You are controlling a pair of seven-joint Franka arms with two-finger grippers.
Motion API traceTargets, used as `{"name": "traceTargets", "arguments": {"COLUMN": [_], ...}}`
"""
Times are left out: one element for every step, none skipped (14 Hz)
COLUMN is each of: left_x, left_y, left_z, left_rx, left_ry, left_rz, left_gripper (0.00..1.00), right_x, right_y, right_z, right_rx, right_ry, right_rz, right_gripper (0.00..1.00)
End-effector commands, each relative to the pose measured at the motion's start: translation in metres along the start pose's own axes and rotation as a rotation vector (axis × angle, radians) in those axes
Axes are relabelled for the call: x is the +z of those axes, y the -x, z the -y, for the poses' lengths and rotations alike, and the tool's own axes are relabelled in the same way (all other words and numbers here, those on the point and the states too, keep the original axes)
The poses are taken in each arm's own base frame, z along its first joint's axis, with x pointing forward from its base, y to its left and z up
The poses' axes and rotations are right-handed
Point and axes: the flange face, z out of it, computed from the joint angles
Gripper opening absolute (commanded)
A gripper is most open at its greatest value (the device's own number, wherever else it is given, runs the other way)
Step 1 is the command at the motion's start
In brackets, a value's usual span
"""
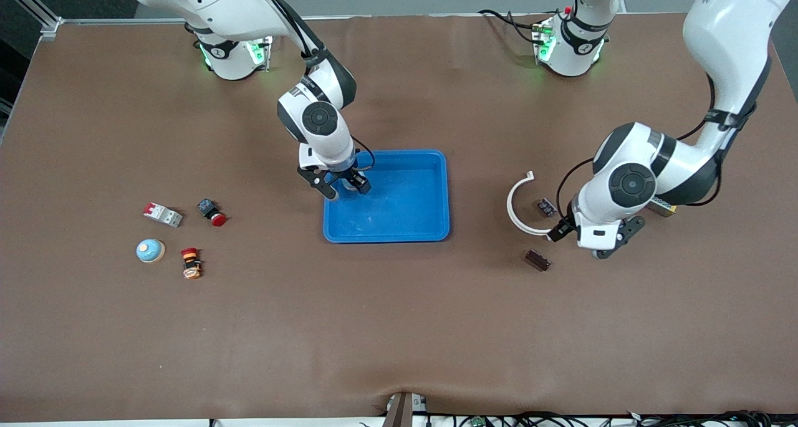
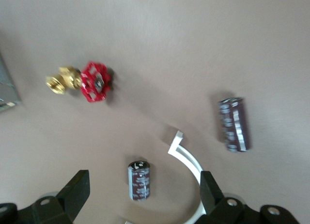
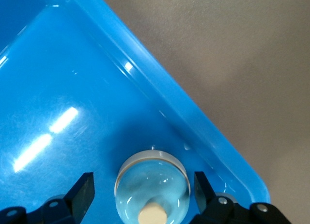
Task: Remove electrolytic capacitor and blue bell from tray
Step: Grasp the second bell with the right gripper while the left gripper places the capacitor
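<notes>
A pale blue dome bell (image 3: 151, 185) with a tan button sits in a corner of the blue tray (image 1: 405, 230). My right gripper (image 1: 345, 187) (image 3: 143, 180) is over it, open, with a gap on each side of the bell. A small dark capacitor (image 2: 139, 180) (image 1: 547, 207) lies on the table inside a white ring arc (image 1: 516, 212). My left gripper (image 1: 589, 237) (image 2: 143, 185) hangs open above it, touching nothing. A larger capacitor (image 2: 234, 125) (image 1: 537, 260) lies outside the ring, nearer the front camera.
A red-handled brass valve (image 2: 94, 82) lies near the ring. A yellow box (image 1: 661, 207) is partly under the left arm. At the right arm's end are a second blue bell (image 1: 150, 250), a grey and red breaker (image 1: 163, 214) and two red push buttons (image 1: 212, 213) (image 1: 191, 262).
</notes>
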Motion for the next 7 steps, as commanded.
{"name": "traceTargets", "arguments": {"left_x": [-0.047,-0.063,-0.078,-0.092,-0.108,-0.124,-0.139], "left_y": [-0.025,-0.034,-0.043,-0.049,-0.053,-0.057,-0.062], "left_z": [0.001,0.003,0.006,0.007,0.009,0.011,0.015], "left_rx": [0.064,0.086,0.102,0.125,0.151,0.17,0.183], "left_ry": [-0.002,0.007,0.014,0.021,0.028,0.039,0.042], "left_rz": [-0.027,-0.034,-0.043,-0.054,-0.062,-0.074,-0.082], "left_gripper": [1.0,1.0,1.0,1.0,1.0,1.0,1.0], "right_x": [0.0,-0.001,-0.002,-0.004,-0.006,-0.011,-0.015], "right_y": [0.006,0.006,0.005,0.005,0.004,0.0,-0.004], "right_z": [0.005,0.005,0.005,0.008,0.009,0.013,0.015], "right_rx": [0.01,0.013,0.014,0.013,0.013,0.011,0.012], "right_ry": [-0.005,-0.006,-0.008,-0.012,-0.011,-0.018,-0.023], "right_rz": [0.001,0.002,0.001,0.001,0.0,-0.001,-0.001], "right_gripper": [0.0,0.0,0.0,0.0,0.0,0.0,0.0]}}
